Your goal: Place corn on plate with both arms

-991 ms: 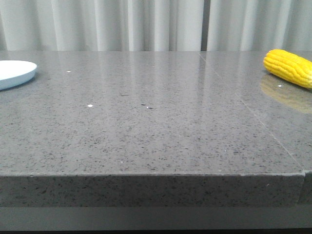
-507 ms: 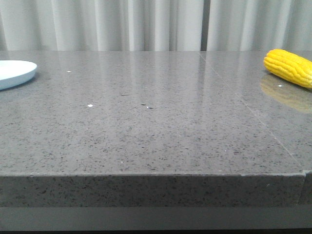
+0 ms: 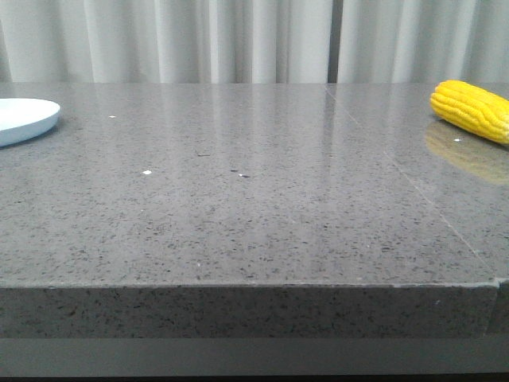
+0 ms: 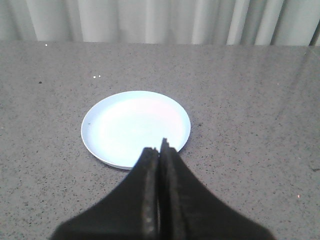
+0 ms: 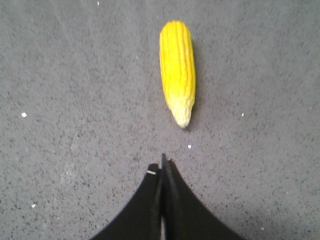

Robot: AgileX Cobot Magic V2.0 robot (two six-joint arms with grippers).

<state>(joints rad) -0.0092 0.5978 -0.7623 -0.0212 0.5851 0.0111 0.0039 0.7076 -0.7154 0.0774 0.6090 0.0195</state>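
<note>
The yellow corn [image 3: 472,110] lies on the grey table at the far right of the front view, cut off by the frame edge. In the right wrist view the corn [image 5: 178,70] lies with its pale tip pointing toward my right gripper [image 5: 163,167], which is shut and empty a short way off. The pale blue-white plate [image 3: 24,119] sits at the far left of the front view. My left gripper [image 4: 160,150] is shut and empty, its tips over the near rim of the plate [image 4: 120,125]. Neither arm shows in the front view.
A grey speckled stone table [image 3: 254,199] fills the front view, with a seam [image 3: 413,187] running along its right part and its front edge [image 3: 254,285] nearest the camera. Pale curtains [image 3: 238,40] hang behind it.
</note>
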